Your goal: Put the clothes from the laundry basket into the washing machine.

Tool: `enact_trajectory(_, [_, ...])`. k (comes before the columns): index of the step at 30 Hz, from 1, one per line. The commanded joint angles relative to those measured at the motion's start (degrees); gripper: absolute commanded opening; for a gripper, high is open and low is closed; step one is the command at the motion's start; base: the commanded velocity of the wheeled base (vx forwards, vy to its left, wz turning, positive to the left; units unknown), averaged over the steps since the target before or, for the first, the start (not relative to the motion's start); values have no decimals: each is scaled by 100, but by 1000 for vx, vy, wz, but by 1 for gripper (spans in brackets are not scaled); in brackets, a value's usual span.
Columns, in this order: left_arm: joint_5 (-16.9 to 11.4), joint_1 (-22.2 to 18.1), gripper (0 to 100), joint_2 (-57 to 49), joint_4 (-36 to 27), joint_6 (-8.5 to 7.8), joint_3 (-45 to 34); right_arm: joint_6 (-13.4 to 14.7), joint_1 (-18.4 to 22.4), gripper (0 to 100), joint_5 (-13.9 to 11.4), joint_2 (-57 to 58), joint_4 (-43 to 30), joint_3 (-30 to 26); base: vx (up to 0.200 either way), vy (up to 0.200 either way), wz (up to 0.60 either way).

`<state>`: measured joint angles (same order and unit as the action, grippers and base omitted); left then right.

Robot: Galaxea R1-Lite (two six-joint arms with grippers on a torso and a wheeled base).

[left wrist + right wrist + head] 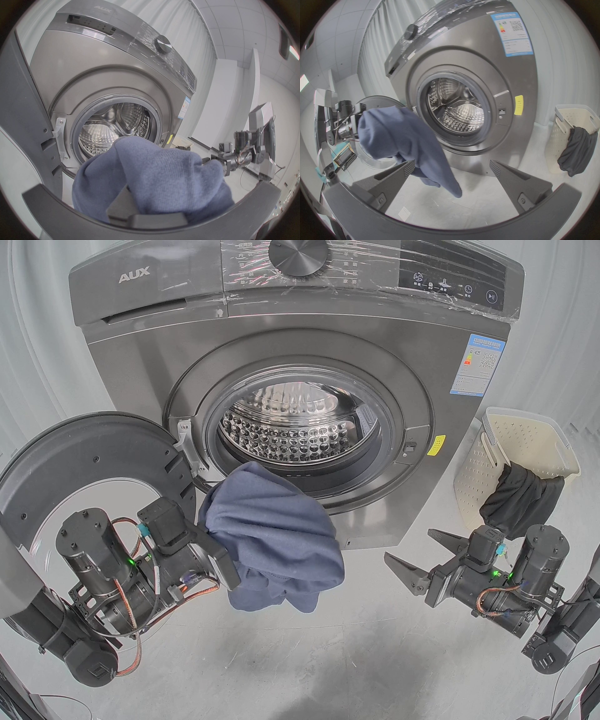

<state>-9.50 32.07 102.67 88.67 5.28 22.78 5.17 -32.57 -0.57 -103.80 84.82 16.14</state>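
A blue garment (275, 540) hangs in the air just below the open drum mouth (294, 424) of the grey washing machine (312, 340). My left gripper (219, 559) is shut on the blue garment (162, 175), which drapes over its fingers. From the right wrist view the blue garment (403, 140) dangles left of the drum (454, 109). My right gripper (419, 562) stands open and empty above the floor, in front of the cream laundry basket (531, 440). A dark garment (522, 499) hangs over the basket's front rim; the basket (575, 118) and dark garment (578, 151) sit right of the machine.
The machine's round door (81, 471) is swung open to the left, just behind my left arm. The floor (350, 652) in front of the machine is bare. White curtains hang behind the machine.
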Motion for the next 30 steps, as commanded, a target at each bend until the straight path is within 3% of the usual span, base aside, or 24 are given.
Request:
enact_trajectory(1, [9,18,0,51,1,-150,-134,19,199,100,5,-96,8,-14,0,0,0])
enact_trajectory(5, [18,18,0,87,-8,-159,-151,28,208,100,13,-96,8,3,0,0,0])
enact_trajectory(14, [9,45,0,174,1,-194,-239,46,181,100,13,-114,8,-6,200,0,0])
enact_trajectory(23, [36,71,0,341,1,-317,-257,46,155,100,13,-114,8,-6,0,0,0])
enact_trajectory(30, [44,168,0,377,10,-343,-292,54,120,100,13,-114,8,-6,171,0,0])
